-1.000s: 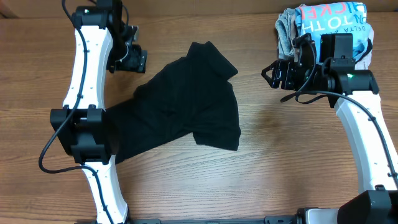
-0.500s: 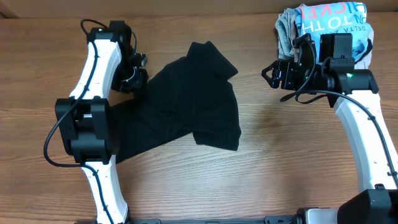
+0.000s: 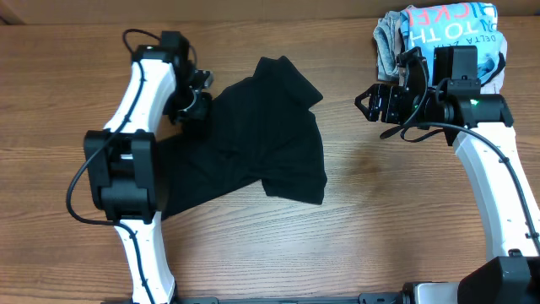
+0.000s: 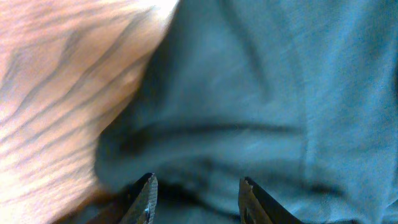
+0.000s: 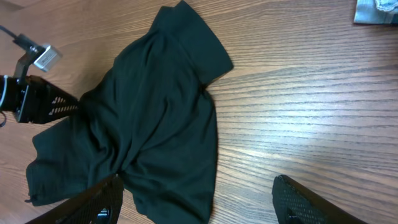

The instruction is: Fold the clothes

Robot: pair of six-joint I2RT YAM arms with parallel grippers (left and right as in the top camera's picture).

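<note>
A crumpled black shirt lies in the middle of the wooden table; it also shows in the right wrist view and fills the left wrist view. My left gripper is open, its fingers low over the shirt's left edge, with nothing between them. My right gripper is open and empty, held above bare table to the right of the shirt.
A stack of folded clothes, a light blue printed shirt on top, sits at the far right corner behind my right arm. The table's back edge runs just beyond the shirt.
My left gripper has moved right and slightly down, from bare table onto the shirt's left edge. The right arm and the shirt have not moved.
</note>
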